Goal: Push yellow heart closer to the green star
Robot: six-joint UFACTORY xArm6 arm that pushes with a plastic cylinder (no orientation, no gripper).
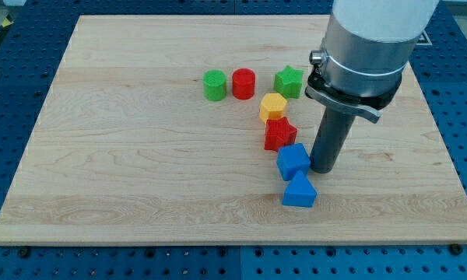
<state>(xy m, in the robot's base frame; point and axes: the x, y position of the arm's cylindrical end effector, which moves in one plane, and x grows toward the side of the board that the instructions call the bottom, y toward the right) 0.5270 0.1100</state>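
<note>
The yellow hexagon lies near the board's middle, just below and left of the green star, a small gap between them. A red star touches the hexagon's lower edge. My tip rests on the board at the right side of a blue cube-like block, touching or nearly touching it. The tip is below and right of the hexagon, with the red star between them.
A red cylinder and a green cylinder stand in a row left of the green star. A blue triangular block lies just below the blue cube. The wooden board sits on a blue perforated table.
</note>
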